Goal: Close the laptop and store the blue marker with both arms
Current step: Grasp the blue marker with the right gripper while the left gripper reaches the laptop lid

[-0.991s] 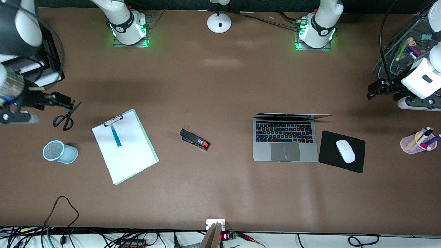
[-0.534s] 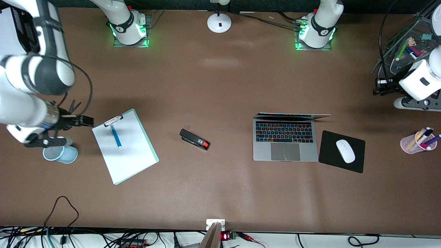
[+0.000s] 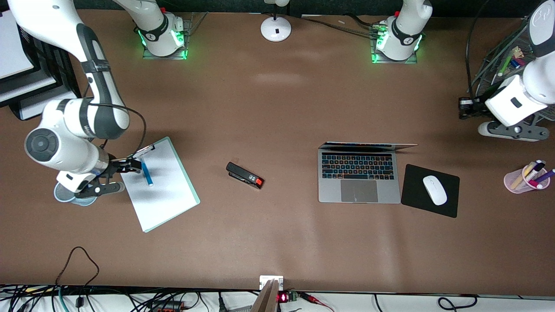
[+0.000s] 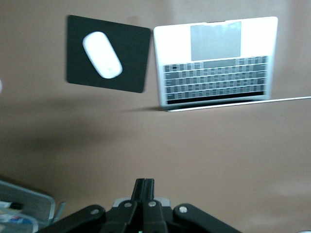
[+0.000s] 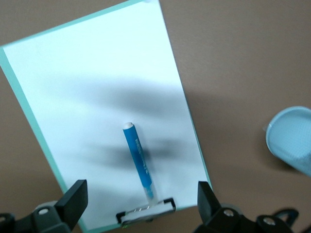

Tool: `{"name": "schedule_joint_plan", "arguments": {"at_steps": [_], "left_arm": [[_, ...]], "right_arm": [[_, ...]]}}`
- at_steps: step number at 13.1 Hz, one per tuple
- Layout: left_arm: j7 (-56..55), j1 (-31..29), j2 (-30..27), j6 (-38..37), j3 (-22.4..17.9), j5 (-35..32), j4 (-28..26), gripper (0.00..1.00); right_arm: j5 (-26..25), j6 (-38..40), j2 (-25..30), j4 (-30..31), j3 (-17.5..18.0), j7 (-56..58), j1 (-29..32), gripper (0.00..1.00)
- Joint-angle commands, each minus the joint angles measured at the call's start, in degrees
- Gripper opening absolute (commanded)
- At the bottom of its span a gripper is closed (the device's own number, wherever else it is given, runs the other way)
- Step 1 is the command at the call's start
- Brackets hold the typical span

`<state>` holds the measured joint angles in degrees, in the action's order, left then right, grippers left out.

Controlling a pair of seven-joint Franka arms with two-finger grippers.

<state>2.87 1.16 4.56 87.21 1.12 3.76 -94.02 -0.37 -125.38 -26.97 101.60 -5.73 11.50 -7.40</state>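
The laptop (image 3: 359,177) stands open on the table, its screen upright; it also shows in the left wrist view (image 4: 216,63). The blue marker (image 3: 146,172) lies on the white paper of a clipboard (image 3: 162,195), its white end away from the clip. In the right wrist view the marker (image 5: 138,162) lies between my spread fingers. My right gripper (image 3: 132,166) (image 5: 141,199) is open and empty over the clip end of the clipboard. My left gripper (image 3: 463,108) (image 4: 144,187) is shut and empty over bare table at the left arm's end, well away from the laptop.
A black stapler (image 3: 245,175) lies between clipboard and laptop. A white mouse (image 3: 434,190) sits on a black mouse pad (image 3: 412,199) beside the laptop. A blue mesh cup (image 3: 65,196) is partly under the right arm. A pink pen cup (image 3: 527,178) and wire rack (image 3: 503,65) stand near the left arm.
The right arm has swung in from the table's end to over the clipboard, above the marker. The left gripper has shifted slightly toward the robots' bases and the laptop.
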Motion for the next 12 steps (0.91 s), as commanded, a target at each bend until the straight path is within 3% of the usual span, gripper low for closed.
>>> {"name": "schedule_joint_plan", "arguments": {"at_steps": [1,5,8,10,12], "left_arm": [[-2.86,0.42,2.29,-0.99,1.68,3.7,1.65,0.0],[-5.32,0.51,7.29,3.12,6.51,3.88,0.69,0.01],[-9.8,0.69,7.92,7.61,9.59,3.88,-1.94,0.01],[-11.3,0.69,7.83,10.68,9.95,3.88,-4.49,0.01],[-11.48,0.86,7.83,12.28,11.18,3.88,-6.69,0.01]], "right_arm": [[-0.51,-4.24,-0.88,1.85,0.2,3.79,-0.16,1.0],[-0.24,-7.67,-3.52,1.85,0.2,5.19,-0.86,1.0],[-0.15,-10.84,-5.37,1.85,0.2,9.24,-0.86,1.0],[-0.07,-11.11,-6.42,1.85,0.2,9.24,-0.86,0.85],[-0.07,-11.02,-7.13,1.85,0.2,9.24,-0.78,0.85]]}}
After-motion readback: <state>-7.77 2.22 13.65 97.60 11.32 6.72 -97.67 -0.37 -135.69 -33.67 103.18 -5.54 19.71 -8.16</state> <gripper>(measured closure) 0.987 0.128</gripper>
